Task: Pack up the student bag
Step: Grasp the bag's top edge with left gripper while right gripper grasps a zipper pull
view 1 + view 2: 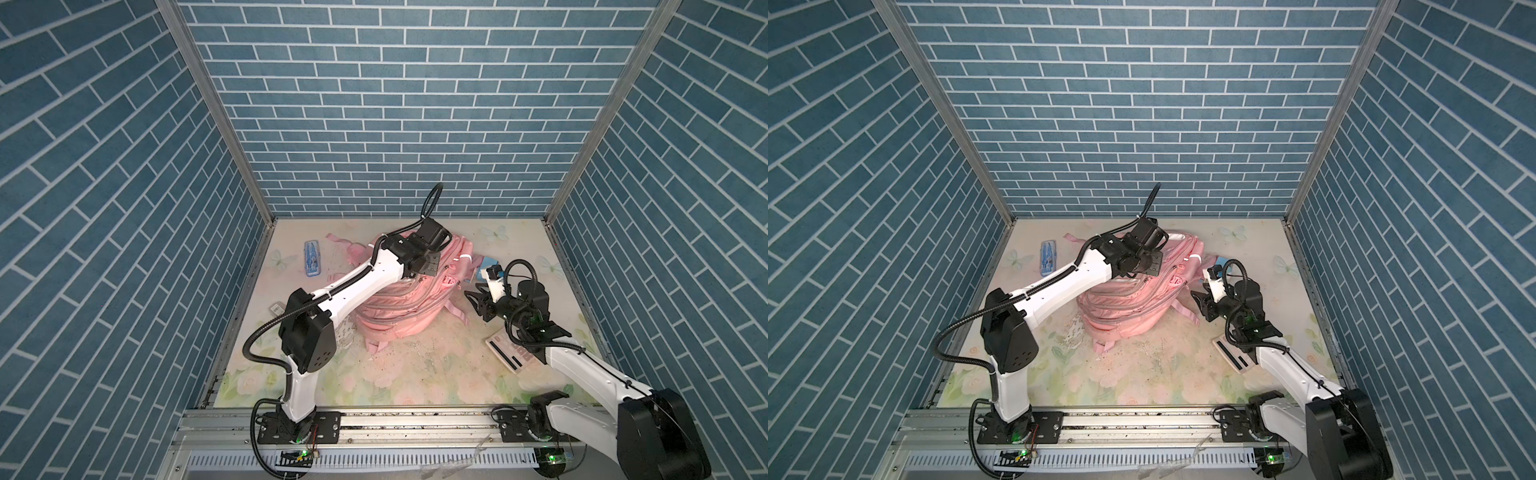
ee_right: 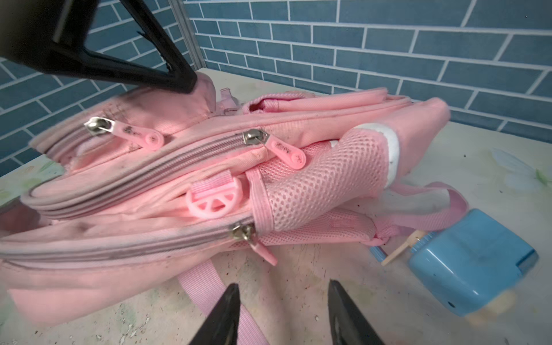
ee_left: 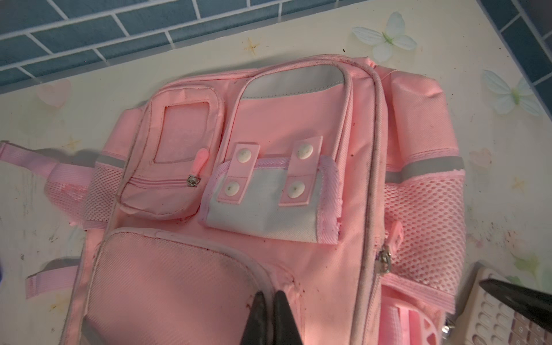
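The student bag (image 1: pixel 399 309) (image 1: pixel 1125 313) is a large pink backpack lying flat mid-table, front pockets up. My left gripper (image 1: pixel 428 265) (image 1: pixel 1152 264) (image 3: pixel 270 294) is shut on the pale piping at the corner of its big front pocket. From the right wrist view that pinch lifts a small peak of bag (image 2: pixel 149 185) fabric. My right gripper (image 1: pixel 478 301) (image 1: pixel 1200 305) (image 2: pixel 283 289) stands open and empty well above the table at the bag's right side. It is a short way from the lowest zipper pull (image 2: pixel 263 252) and over a loose pink strap (image 2: pixel 203 286).
A blue pencil case (image 1: pixel 311 258) (image 1: pixel 1047 257) lies at the back left. A calculator (image 1: pixel 509 353) (image 1: pixel 1233 353) (image 3: pixel 493 313) lies under my right arm. A light blue box (image 2: pixel 472 260) (image 1: pixel 490 264) and a wooden stick (image 2: pixel 401 249) lie by the bag's right side.
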Available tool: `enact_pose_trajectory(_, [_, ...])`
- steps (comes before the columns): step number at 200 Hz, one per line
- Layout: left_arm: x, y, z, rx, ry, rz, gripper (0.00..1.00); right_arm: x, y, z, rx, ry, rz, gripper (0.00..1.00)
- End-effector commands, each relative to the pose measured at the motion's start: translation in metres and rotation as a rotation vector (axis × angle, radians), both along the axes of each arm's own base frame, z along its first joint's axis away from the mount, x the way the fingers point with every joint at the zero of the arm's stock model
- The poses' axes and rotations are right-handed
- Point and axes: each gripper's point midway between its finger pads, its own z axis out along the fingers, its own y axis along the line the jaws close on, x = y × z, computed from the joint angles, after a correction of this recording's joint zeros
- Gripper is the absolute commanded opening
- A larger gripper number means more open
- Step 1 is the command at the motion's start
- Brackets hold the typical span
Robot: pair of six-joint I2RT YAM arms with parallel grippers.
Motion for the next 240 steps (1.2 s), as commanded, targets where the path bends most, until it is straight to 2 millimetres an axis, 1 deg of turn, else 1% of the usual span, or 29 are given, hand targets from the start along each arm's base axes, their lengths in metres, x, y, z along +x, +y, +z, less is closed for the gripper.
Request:
enact_pose_trajectory(1, [0.006, 0.001, 0.055, -0.068, -0.149, -0.030, 0.00, -0.001, 0.024, 0.042, 0.054, -0.149, 0.167, 0.47])
enact_pose_trajectory(19, [0.007, 0.008, 0.059, -0.076, -0.154, -0.021, 0.00, -0.008, 0.033, 0.062, 0.113, -0.210, 0.237, 0.46])
enact_pose_trajectory(30, [0.007, 0.011, 0.061, -0.084, -0.153, -0.015, 0.00, -0.017, 0.037, 0.072, 0.140, -0.258, 0.284, 0.46])
enact_pose_trajectory(49, [0.007, 0.014, 0.066, -0.104, -0.158, -0.010, 0.00, -0.023, 0.036, 0.079, 0.143, -0.311, 0.300, 0.45])
enact_pose_trajectory(79, [0.005, 0.014, 0.080, -0.133, -0.183, -0.021, 0.00, -0.012, 0.031, 0.068, 0.065, -0.283, 0.252, 0.46])
enact_pose_trajectory(103, [0.002, 0.012, 0.090, -0.139, -0.205, -0.057, 0.00, -0.005, 0.035, 0.068, 0.048, -0.257, 0.262, 0.46])
enact_pose_trajectory(147, [-0.005, 0.014, 0.094, -0.120, -0.233, -0.117, 0.00, 0.011, 0.042, 0.066, 0.029, -0.225, 0.291, 0.47])
enact_pose_trajectory(176, [-0.008, 0.014, 0.100, -0.140, -0.259, -0.137, 0.00, 0.019, 0.048, 0.057, 0.017, -0.176, 0.319, 0.47])
enact_pose_trajectory(196, [-0.009, 0.014, 0.103, -0.145, -0.273, -0.147, 0.00, 0.017, 0.051, 0.051, 0.035, -0.137, 0.350, 0.46])
enact_pose_trajectory(215, [-0.010, 0.013, 0.104, -0.140, -0.280, -0.156, 0.00, 0.005, 0.057, 0.050, 0.079, -0.101, 0.447, 0.46])
enact_pose_trajectory(240, [-0.008, 0.012, 0.103, -0.132, -0.290, -0.167, 0.00, -0.002, 0.064, 0.038, 0.114, -0.023, 0.515, 0.45])
